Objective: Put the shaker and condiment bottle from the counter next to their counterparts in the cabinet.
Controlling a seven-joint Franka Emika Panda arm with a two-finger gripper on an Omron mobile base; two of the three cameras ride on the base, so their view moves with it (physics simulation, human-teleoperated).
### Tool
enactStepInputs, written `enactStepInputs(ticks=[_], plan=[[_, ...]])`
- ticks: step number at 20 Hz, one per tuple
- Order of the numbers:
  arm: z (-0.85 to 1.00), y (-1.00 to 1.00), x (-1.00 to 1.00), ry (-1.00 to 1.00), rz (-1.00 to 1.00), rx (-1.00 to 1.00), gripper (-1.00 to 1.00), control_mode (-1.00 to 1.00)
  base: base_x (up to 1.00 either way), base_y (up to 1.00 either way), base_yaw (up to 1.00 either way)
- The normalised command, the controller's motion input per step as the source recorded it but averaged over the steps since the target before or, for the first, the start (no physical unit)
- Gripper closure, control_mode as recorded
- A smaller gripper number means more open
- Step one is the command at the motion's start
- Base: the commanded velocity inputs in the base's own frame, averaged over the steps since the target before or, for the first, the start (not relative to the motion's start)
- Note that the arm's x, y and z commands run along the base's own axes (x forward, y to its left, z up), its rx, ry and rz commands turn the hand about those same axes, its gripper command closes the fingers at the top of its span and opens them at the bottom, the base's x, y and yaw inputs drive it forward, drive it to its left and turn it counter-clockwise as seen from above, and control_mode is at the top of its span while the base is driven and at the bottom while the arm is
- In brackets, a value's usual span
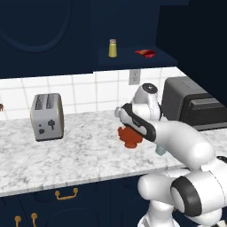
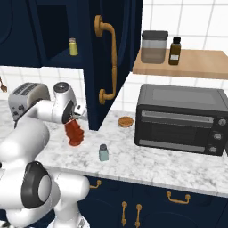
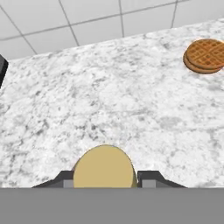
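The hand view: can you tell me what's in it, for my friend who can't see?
The gripper is shut on the condiment bottle, whose round pale yellow cap sits right between the dark fingertips. Beyond it stretches the marbled counter, with a brown waffle lying near the white tiled wall.
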Motion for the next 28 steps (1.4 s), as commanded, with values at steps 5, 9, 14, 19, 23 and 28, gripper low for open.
enactStepInputs(ticks=[5,9,14,19,23,28], plan=[[0.7,0.12,-0.05,-0.08,-0.11,0.0,1.0,-1.0,0.0,0.0,0.0],[0.53,0.06,-0.02,-0.03,-0.09,0.0,1.0,-1.0,0.0,0.0,0.0],[1.0,0.0,0.13,0.0,-0.04,-0.02,1.0,-1.0,0.0,0.0,0.0],[1.0,0.0,0.04,0.0,-0.05,0.0,1.0,-1.0,0.0,0.0,0.0],[0.65,0.06,-0.2,0.0,-0.05,0.0,1.0,-1.0,0.0,0.0,0.0],[0.58,0.04,-0.22,-0.05,-0.05,-0.03,1.0,-1.0,0.0,0.0,0.0]])
